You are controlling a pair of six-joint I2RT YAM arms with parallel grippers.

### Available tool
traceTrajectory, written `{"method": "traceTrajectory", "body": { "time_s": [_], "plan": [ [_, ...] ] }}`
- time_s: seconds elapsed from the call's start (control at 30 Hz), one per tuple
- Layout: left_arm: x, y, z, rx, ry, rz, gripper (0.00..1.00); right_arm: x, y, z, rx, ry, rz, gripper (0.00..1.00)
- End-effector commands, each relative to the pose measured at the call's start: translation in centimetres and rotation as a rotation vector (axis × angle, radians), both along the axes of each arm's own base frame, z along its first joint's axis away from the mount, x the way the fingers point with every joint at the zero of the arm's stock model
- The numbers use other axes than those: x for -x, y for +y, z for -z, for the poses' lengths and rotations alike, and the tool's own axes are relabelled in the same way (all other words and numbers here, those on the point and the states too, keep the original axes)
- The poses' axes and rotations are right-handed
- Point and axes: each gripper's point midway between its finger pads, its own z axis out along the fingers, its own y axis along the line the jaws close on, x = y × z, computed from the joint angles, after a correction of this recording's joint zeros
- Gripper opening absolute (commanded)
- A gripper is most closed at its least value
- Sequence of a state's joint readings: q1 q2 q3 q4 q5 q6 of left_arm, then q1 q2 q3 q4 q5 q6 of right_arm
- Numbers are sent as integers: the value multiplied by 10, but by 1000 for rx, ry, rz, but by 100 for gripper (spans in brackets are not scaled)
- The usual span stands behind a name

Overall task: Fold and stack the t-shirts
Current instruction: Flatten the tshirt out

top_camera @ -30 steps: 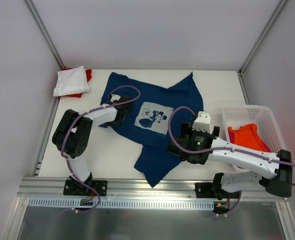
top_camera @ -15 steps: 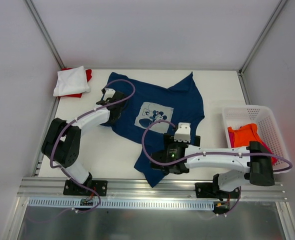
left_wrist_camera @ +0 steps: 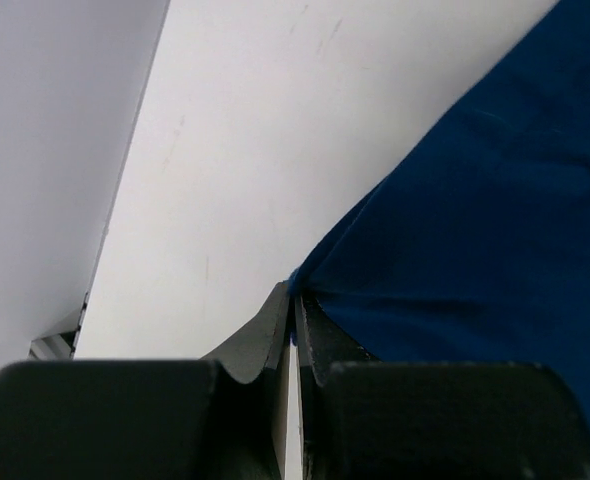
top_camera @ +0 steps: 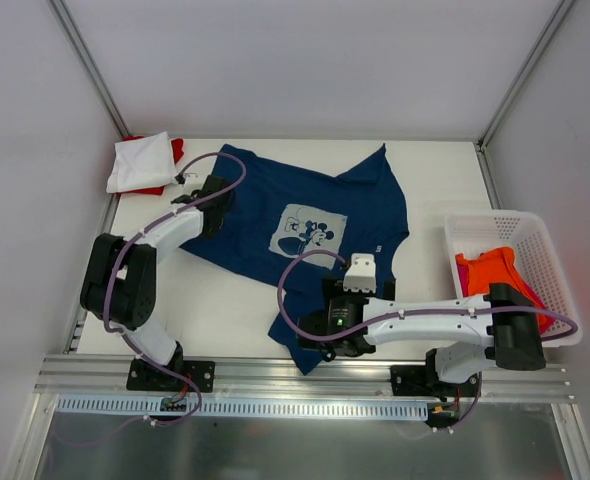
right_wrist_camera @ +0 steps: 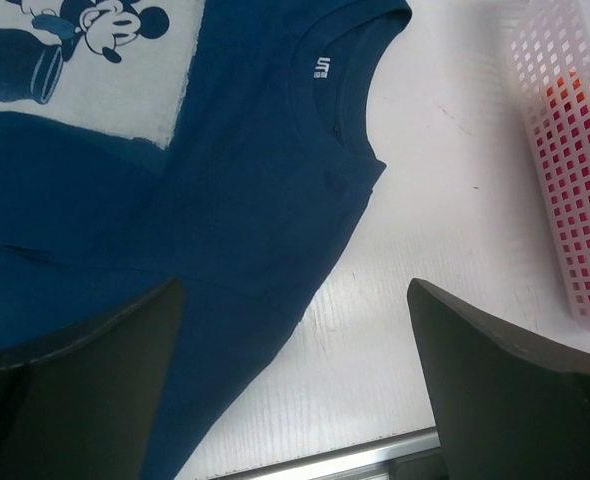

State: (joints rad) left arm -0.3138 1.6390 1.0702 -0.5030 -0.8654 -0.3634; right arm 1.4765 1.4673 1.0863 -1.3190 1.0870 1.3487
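Observation:
The navy blue t-shirt lies spread and rumpled in the middle of the table, its pale cartoon print facing up. My left gripper is shut on its left edge; the left wrist view shows navy cloth pinched at the tips of the left gripper. My right gripper hovers open over the shirt's near part, and in the right wrist view the right gripper stands wide over the shirt's near sleeve, below the collar. A folded white t-shirt rests on a red one at the back left.
A white lattice basket stands at the right edge and holds an orange t-shirt; the basket also shows in the right wrist view. The table's metal front rail runs just below the right gripper. White walls enclose the table.
My left gripper closed on the navy shirt's edge and drew it toward the back left. The right arm swept left from beside the basket to over the shirt's near part.

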Motion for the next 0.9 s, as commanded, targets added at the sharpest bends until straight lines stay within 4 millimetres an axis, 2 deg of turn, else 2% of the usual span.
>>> {"method": "traceTrajectory", "body": {
  "time_s": [0.0,0.07,0.1,0.13,0.17,0.2,0.23,0.33,0.4,0.43,0.47,0.57,0.6,0.63,0.67,0.7,0.73,0.77,0.8,0.83,0.87],
  "plan": [
    [3,23,4,-71,50,-50,1,10,-60,-20,312,35,6,100],
    [5,34,14,-84,105,-69,4,11,-59,-20,316,40,1,100],
    [7,37,18,-91,130,-75,9,12,-59,-20,316,43,-5,100],
    [8,40,22,-94,156,-77,16,12,-59,-21,316,46,-6,99],
    [10,41,30,-105,196,-74,28,13,-58,-21,322,50,-13,99],
    [12,42,34,-112,212,-76,84,13,-58,-21,321,51,-14,99],
    [14,44,41,-116,231,-85,99,13,-57,-21,317,51,-14,100],
    [27,59,48,-127,233,-157,99,14,-58,-21,331,56,-19,99],
    [30,63,31,-164,174,-186,99,14,-59,-20,334,55,-15,100],
    [28,60,10,-138,77,-200,99,14,-58,-20,325,56,-12,100],
    [28,58,-3,-138,27,-199,99,15,-57,-20,324,55,-11,99],
    [18,24,-55,-57,-172,-114,99,14,-48,-22,309,48,-16,99],
    [16,4,-69,-36,-213,-50,99,14,-42,-24,305,37,-32,99],
    [12,-8,-97,1,-296,-20,99,13,-33,-28,281,29,-44,100],
    [10,-20,-111,31,-332,19,99,13,-27,-29,276,25,-56,98],
    [10,-41,-124,69,-356,94,99,10,-10,-28,220,13,-82,95],
    [10,-52,-154,122,-431,130,99,9,-1,-32,271,31,-158,88],
    [12,-63,-167,159,-457,175,99,8,17,-30,195,24,-189,83],
    [14,-77,-175,215,-458,242,99,8,23,-36,134,25,-214,72],
    [21,-88,-195,264,-505,293,99,7,27,-39,149,37,-269,7],
    [25,-93,-200,290,-513,327,99,8,38,-32,54,47,-279,1]
  ]
}}
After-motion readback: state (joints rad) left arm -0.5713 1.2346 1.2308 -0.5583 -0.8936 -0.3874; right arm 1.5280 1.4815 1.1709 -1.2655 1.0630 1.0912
